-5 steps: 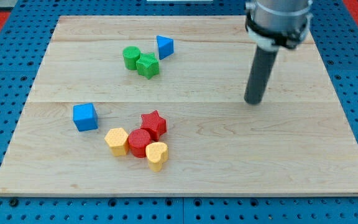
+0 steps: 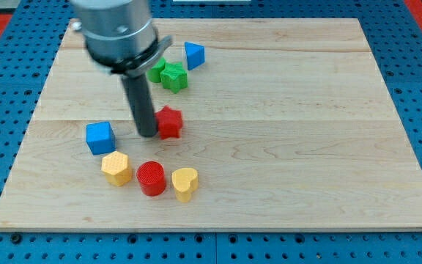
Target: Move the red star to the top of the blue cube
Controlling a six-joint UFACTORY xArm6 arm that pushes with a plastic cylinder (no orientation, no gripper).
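The red star lies near the board's middle, a little right of and above the blue cube. My tip stands between them, touching the star's left side and well right of the cube. The dark rod rises from the tip toward the view's top left.
A red cylinder, a yellow hexagon block and a yellow heart lie below the star. A green cylinder, a green star-like block and a blue triangle sit near the top. The wooden board holds all.
The rod has swung from the board's right to the left of the red star. The red star has moved up and left, off the cluster. The yellow hexagon and red cylinder have shifted left.
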